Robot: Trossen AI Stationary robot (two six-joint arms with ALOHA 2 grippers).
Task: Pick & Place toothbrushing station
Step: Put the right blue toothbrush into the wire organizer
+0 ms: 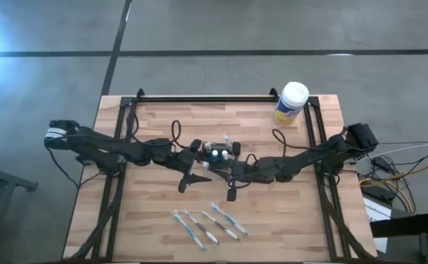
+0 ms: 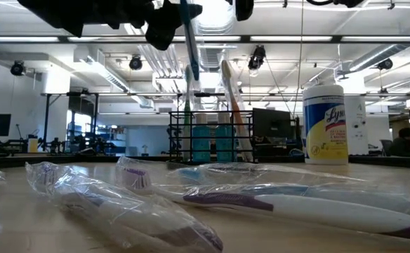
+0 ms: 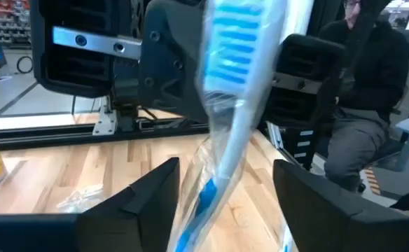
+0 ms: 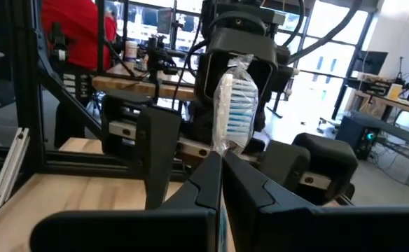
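Right gripper [image 4: 222, 183] is clamped on a wrapped brush [image 4: 234, 112]; left gripper [image 3: 225, 192] stands wide around it. Risk: the slick wrapper may slip during handover, dropping the brush short of the basket [image 2: 210, 135].

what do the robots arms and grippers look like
Both arms are dark, nearly black, jointed links with black cables looping along them. The left arm has a pale band near its base. The left gripper and right gripper each have two matte black, angular, wedge-shaped fingers.
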